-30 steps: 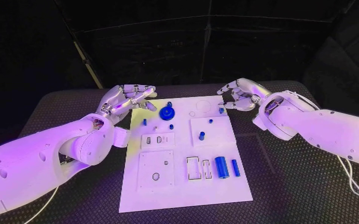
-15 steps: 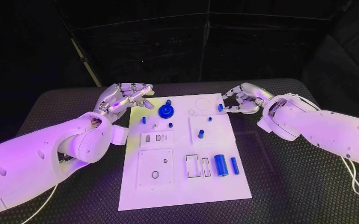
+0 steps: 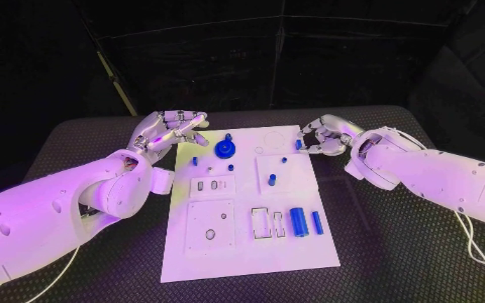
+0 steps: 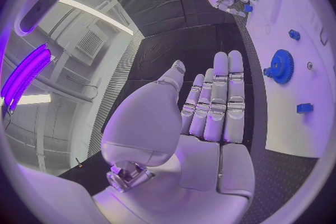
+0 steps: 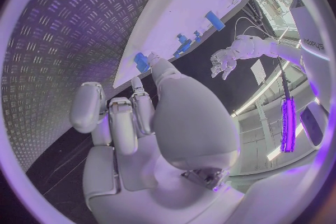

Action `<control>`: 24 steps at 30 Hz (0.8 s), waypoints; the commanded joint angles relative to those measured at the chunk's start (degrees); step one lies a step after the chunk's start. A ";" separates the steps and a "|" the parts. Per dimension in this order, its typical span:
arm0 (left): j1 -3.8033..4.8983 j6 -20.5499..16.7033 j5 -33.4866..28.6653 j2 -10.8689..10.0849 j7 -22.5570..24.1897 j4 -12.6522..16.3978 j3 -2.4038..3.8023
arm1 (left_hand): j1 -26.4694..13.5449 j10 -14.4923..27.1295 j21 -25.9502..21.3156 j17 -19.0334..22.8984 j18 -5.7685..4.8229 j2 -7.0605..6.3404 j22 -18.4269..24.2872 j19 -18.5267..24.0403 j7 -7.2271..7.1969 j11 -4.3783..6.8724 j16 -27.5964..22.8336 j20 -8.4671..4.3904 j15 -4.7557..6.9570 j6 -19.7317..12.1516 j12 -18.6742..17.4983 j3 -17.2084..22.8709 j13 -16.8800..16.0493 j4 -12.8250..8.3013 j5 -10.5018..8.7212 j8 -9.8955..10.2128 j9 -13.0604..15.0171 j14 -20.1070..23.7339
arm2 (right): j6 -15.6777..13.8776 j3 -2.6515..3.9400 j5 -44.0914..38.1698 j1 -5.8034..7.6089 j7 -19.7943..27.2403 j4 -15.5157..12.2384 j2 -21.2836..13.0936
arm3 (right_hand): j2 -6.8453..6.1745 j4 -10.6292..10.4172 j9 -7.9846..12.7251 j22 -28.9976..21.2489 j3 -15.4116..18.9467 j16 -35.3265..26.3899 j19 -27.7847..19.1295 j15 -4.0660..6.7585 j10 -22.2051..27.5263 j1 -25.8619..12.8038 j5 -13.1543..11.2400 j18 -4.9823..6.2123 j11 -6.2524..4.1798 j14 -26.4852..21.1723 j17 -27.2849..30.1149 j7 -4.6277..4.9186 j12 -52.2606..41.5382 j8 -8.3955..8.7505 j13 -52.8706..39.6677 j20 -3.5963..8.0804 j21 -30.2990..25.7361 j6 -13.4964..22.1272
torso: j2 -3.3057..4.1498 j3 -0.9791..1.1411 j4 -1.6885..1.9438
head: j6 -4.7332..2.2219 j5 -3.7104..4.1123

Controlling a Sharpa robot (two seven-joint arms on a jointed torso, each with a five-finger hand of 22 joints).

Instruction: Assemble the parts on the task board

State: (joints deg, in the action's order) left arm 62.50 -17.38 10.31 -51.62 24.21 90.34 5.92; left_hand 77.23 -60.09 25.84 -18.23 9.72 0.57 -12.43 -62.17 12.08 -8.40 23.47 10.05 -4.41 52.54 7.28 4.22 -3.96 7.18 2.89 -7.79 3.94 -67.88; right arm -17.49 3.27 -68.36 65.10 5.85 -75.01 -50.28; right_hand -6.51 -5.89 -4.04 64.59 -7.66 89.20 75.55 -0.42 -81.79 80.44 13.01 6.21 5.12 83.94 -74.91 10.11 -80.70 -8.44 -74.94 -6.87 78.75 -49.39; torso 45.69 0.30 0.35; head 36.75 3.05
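the task board [image 3: 246, 243] lies mid-table, long axis running 6 to 12 o'clock. the right hand [image 3: 322, 137] sits at its 1 o'clock edge, a fingertip touching a small blue peg [image 3: 298, 144] there; whether it grips, i cannot tell. the left hand [image 3: 167, 132], fingers straight and holding nothing, hovers at 11 o'clock beside the blue gear [image 3: 224, 151]. no legible writing on the board.

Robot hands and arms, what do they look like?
Both arms are smooth, rounded white shells. The left robot hand and right robot hand are silvery metal with jointed fingers, much like a person's. A thin white cable trails beside the right arm.
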 commanded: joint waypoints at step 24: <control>0.05 0.56 0.17 0.07 0.18 -0.02 0.06 | -0.04 -0.35 0.33 -0.11 0.46 0.49 -0.11 0.18 0.03 -0.03 -0.13 -0.04 0.06 0.30 -0.36 -0.42 0.09 -0.12 -0.19 0.29 -0.09 0.37 | 0.68 0.03 -1.39 -0.26 0.29 1.34 1.54 | 2.96 1.54 -0.11 0.35 -0.93 0.27 0.46 0.24 -0.66 0.21 -0.64 -1.18 -0.83 5.72 -13.60 -0.88 -0.72 -1.15 -4.56 0.43 0.26 -5.13 | -0.01 0.09 -0.01 | 0.49 -0.23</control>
State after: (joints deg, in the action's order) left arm 62.49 -17.39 10.31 -51.60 24.15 90.27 5.92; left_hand 77.23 -60.09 25.85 -18.28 9.72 0.56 -12.47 -62.16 12.08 -8.39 23.47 10.05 -4.41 52.54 7.28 4.05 -3.96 7.02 2.88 -7.79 3.95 -67.88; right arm -16.90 3.28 -69.34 64.75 5.90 -73.64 -48.80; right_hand -3.96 -4.56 -4.17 64.89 -8.50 89.20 75.77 -0.41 -82.41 80.60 12.53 6.21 4.50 83.94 -74.90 9.15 -81.21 -9.30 -74.94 -6.64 78.74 -54.11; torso 45.69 0.36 0.30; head 37.17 2.77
